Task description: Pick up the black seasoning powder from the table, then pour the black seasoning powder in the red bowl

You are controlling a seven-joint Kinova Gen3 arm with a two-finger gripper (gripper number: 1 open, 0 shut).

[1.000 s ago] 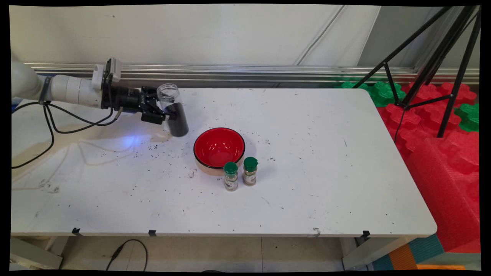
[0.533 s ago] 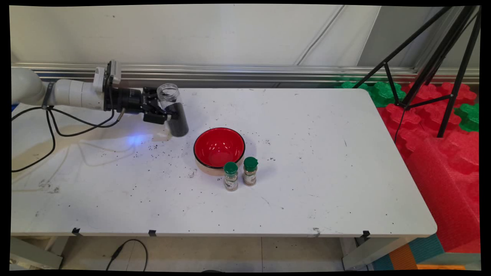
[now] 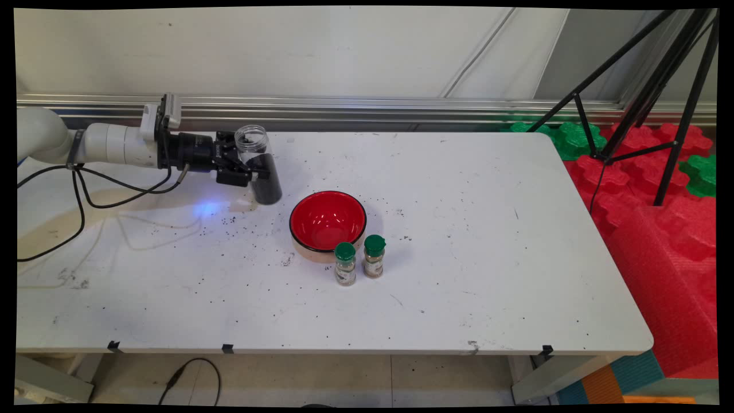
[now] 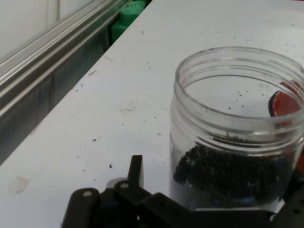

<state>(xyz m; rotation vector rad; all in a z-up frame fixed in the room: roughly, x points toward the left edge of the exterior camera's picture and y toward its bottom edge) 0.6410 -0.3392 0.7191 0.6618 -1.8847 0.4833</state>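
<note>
The black gripper (image 3: 256, 170) reaches in level from the left, just above the table's far left part, and pinches a clear plastic jar (image 3: 259, 163) at mid-height, 1 finger on each side of it. In the hand view the gripper (image 4: 209, 209) rises from the bottom edge with the jar (image 4: 237, 128) right in front of it, its black linkage against the jar's lower wall. The jar has no lid; its threaded mouth is open and points up. It stands nearly upright, leaning slightly, and I cannot tell whether its base touches the tabletop. Dark granules (image 4: 228, 173) fill its lower part, and a few specks cling to the clear wall above them.

Near the jar, to its right and closer to the camera, a red bowl (image 3: 327, 220) with a black rim sits on the white table (image 3: 459, 275); the 2 are apart. Through the jar's glass in the hand view a patch of the bowl's red shows. Touching or just beside the bowl's near rim stand 2 small spice bottles with green caps (image 3: 345, 264) (image 3: 374, 256), side by side and upright. Black specks are scattered over the tabletop, thickest below the jar and to its left. Black cables (image 3: 80, 195) hang from the white arm (image 3: 114, 143).
</note>
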